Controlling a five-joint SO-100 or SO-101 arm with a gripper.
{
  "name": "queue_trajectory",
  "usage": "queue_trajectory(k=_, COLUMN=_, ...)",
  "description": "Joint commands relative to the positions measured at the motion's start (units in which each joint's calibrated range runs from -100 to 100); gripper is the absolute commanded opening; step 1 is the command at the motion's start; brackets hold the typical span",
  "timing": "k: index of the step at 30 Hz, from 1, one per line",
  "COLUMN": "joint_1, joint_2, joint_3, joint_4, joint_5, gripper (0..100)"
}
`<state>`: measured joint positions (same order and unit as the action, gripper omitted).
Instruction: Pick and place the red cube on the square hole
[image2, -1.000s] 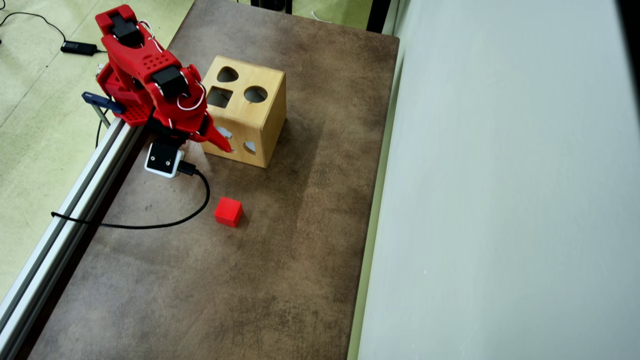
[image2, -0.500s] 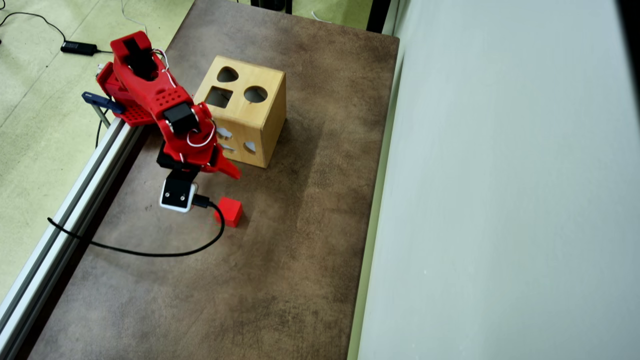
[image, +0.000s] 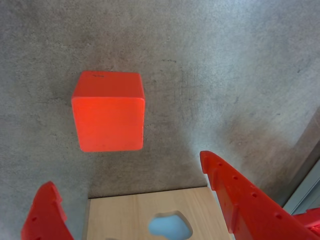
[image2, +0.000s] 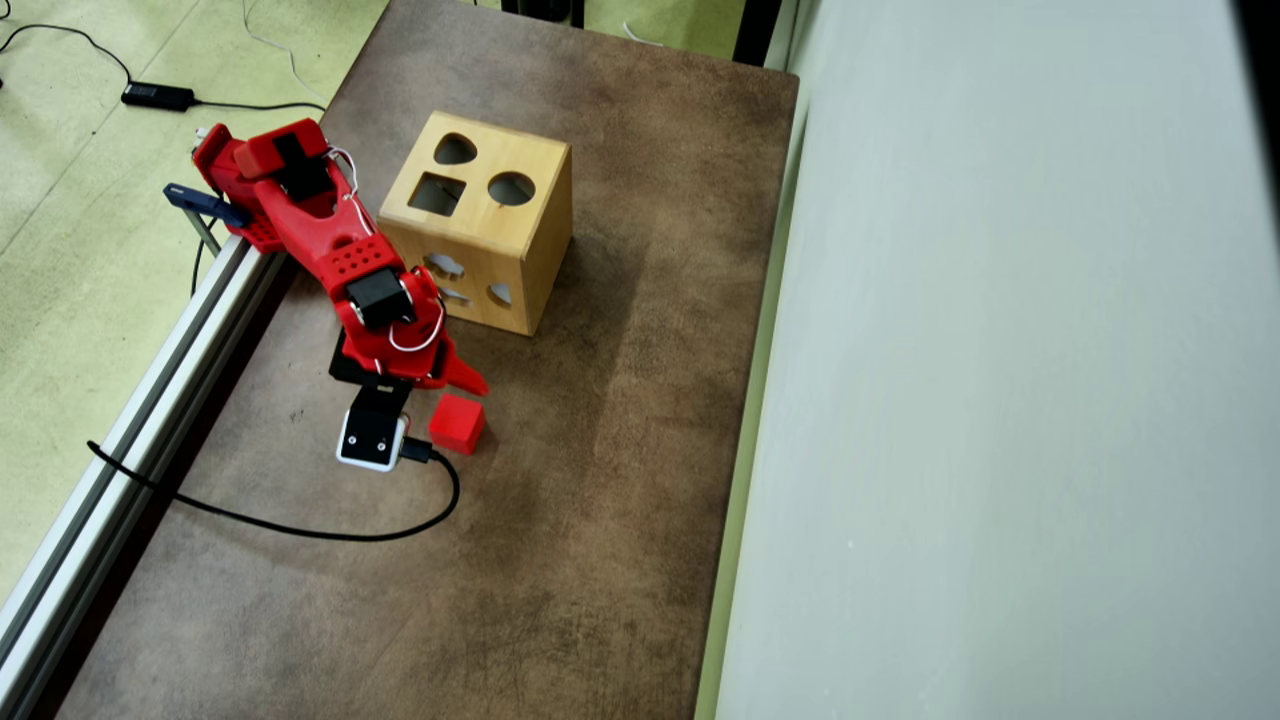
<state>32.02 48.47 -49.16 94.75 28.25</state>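
Note:
The red cube (image: 109, 111) lies on the brown table, ahead of my gripper (image: 126, 170) in the wrist view. The jaws stand wide apart with nothing between them. The left fingertip (image: 47, 192) and the right finger (image: 235, 190) are both short of the cube and apart from it. In the overhead view the cube (image2: 457, 423) sits just below the gripper (image2: 465, 385). The wooden shape box (image2: 500, 235) stands behind the arm, with the square hole (image2: 437, 193) on its top face, beside a heart-like hole and a round hole.
The box's side with a cloud-shaped hole (image: 170, 226) shows at the bottom of the wrist view. A metal rail (image2: 140, 400) runs along the table's left edge. A black cable (image2: 300, 530) loops across the table from the wrist camera. A pale wall (image2: 1000, 400) borders the right.

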Motion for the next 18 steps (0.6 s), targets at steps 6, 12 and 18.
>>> queue_trajectory(k=6, joint_1=-0.74, joint_2=5.92, joint_3=-9.33, joint_4=-1.11, joint_5=0.34, gripper=42)
queue_trajectory(k=12, joint_1=-0.81, joint_2=9.66, joint_3=-13.09, joint_4=-5.05, joint_5=0.39, gripper=42)
queue_trajectory(k=18, joint_1=-3.49, joint_2=11.02, joint_3=-13.18, joint_4=-5.05, joint_5=0.39, gripper=42)
